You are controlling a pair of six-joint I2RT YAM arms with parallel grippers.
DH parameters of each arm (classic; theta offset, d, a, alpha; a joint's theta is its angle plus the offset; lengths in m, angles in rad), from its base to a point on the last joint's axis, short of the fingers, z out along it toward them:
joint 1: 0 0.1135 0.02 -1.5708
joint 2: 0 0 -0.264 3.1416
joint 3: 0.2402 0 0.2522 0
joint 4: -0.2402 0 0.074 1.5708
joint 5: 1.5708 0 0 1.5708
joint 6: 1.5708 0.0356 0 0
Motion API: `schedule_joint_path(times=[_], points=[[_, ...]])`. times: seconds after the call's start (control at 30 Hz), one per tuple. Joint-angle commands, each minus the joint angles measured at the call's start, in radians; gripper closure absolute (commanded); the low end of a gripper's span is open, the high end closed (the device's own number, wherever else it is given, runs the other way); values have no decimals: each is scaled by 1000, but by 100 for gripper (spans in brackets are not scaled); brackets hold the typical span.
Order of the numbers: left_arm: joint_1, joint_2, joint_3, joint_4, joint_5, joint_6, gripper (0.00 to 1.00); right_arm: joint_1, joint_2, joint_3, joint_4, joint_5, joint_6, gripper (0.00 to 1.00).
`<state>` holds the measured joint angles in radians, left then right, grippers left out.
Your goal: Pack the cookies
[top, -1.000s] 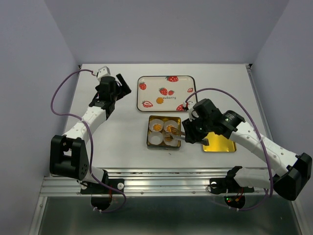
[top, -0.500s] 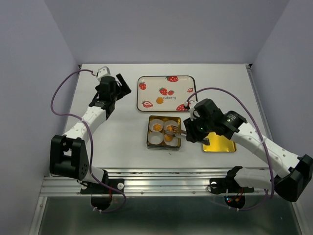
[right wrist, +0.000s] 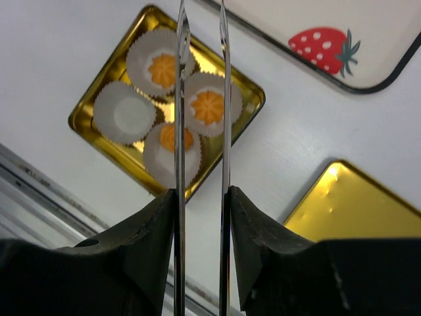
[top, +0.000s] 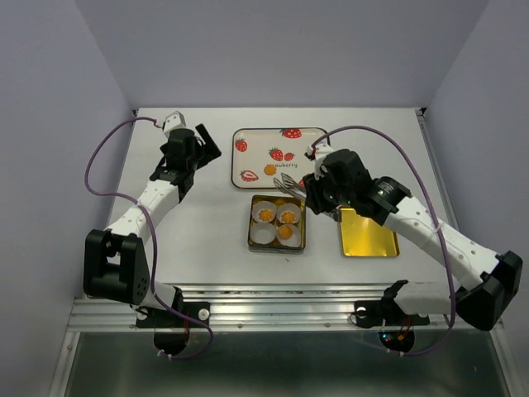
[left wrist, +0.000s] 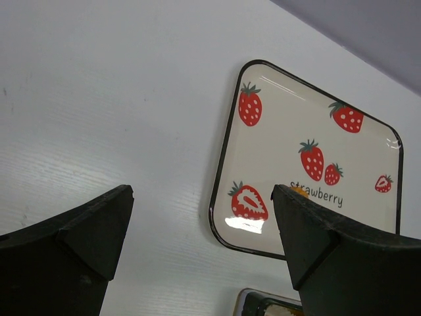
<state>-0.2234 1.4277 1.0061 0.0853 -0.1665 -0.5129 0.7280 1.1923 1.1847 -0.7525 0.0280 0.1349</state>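
Note:
A square gold tin [top: 250, 231] holds four white paper cups. Three cookies lie in cups [top: 265, 214], [top: 288, 218], [top: 285, 232]; the near-left cup [top: 264, 235] holds none. A fourth cookie [top: 270, 169] lies on the strawberry tray [top: 260, 141]. My right gripper [top: 318, 192] is shut on metal tongs [top: 287, 181], whose empty tips hang between tin and tray. The right wrist view shows the tongs [right wrist: 223, 99] above the tin [right wrist: 85, 122] and its cookies [right wrist: 208, 106]. My left gripper [top: 207, 149] is open and empty, left of the tray [left wrist: 276, 131].
The tin's gold lid [top: 368, 231] lies on the table right of the tin, under my right forearm; it also shows in the right wrist view [right wrist: 355, 204]. A purple cable loops over each arm. The table's near edge is a metal rail.
My right gripper has lifted the tongs out of the tin and swung them back toward the tray. A cookie now lies in the near-right cup. The left arm has not moved.

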Motion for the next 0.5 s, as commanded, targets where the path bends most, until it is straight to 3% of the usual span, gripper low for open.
schedule_joint_path(times=[0.0,0.27,0.47], points=[[-7,-62,11,33,-21,14,1,10,119,67,264,122,-7,56],[-7,-79,2,33,-33,20,1,-24,439,272,340,176,-11,51],[-7,-96,-11,31,-48,19,1,-44,526,305,338,196,-5,43]])
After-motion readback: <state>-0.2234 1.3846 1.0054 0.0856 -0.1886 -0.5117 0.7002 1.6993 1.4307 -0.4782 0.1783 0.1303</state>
